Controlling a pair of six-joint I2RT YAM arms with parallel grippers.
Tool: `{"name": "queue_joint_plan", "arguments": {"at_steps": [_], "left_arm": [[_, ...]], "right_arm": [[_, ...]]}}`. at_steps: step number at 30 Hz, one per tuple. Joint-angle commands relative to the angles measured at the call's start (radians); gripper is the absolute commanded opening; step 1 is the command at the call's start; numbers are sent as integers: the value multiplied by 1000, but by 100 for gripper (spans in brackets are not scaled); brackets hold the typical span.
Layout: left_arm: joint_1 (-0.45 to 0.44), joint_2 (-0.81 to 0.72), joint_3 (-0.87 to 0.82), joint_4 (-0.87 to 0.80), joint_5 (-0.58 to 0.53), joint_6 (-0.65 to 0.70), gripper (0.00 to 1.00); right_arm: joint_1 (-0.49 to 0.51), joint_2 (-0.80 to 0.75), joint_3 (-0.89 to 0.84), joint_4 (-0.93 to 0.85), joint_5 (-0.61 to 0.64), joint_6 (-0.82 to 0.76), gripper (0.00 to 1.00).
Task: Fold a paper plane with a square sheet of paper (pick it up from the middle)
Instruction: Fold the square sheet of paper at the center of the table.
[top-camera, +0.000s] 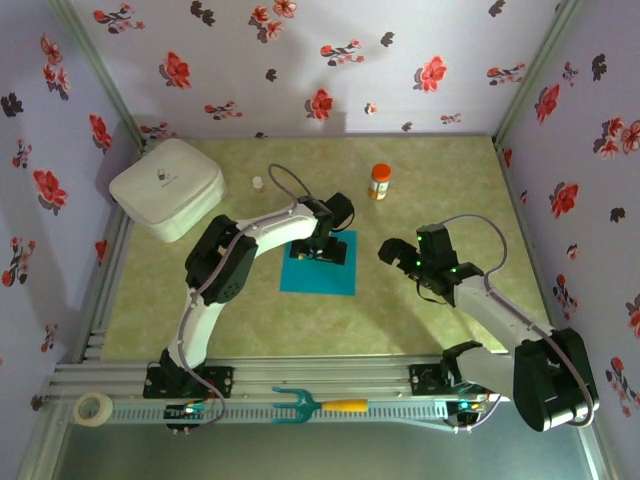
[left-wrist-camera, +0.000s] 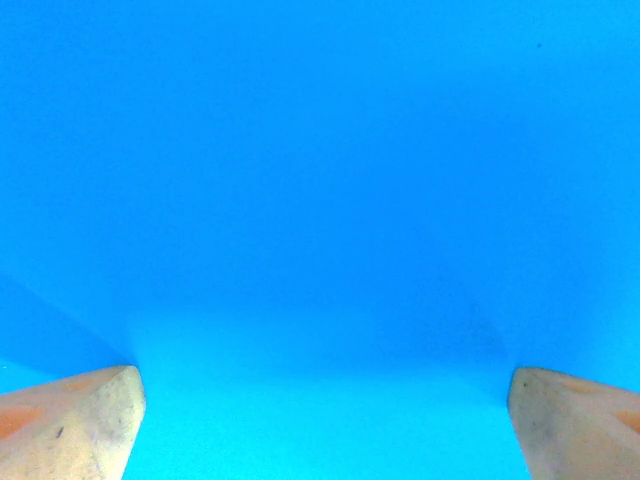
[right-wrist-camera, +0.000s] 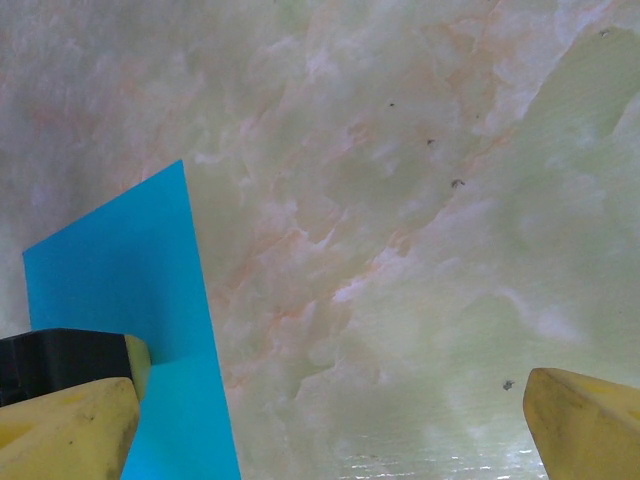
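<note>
Fingers (left-wrist-camera: 80, 420) of my left gripper (top-camera: 322, 250) stand spread wide, low over the square sheet of paper (top-camera: 318, 272); I cannot tell whether the tips touch it. I am over its middle because that is where the pickup is asked for, and I judge it would lift evenly there rather than droop from an edge. The sheet lies flat and unfolded near the middle of the table (top-camera: 420, 320), no crease made yet. My right gripper (top-camera: 402, 255) is spread too, hovering over bare table just off the sheet's right edge, probably placed to help once the paper rises. A white box (top-camera: 167, 187) sits by the far left corner, well apart.
</note>
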Motion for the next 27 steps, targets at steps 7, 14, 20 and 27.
{"name": "queue_joint_plan", "arguments": {"at_steps": [7, 14, 20, 27], "left_arm": [[-6, 50, 4, -28, 12, -16, 93], [-6, 52, 3, -27, 11, -20, 92], [-7, 38, -5, -9, 12, -11, 91], [-8, -27, -54, 59, -3, -2, 77]], "right_arm": [[-5, 9, 18, -1, -1, 23, 99], [-5, 12, 22, -10, -2, 19, 99], [-5, 12, 23, -12, -1, 22, 99], [-5, 5, 24, -18, 6, 32, 99]]}}
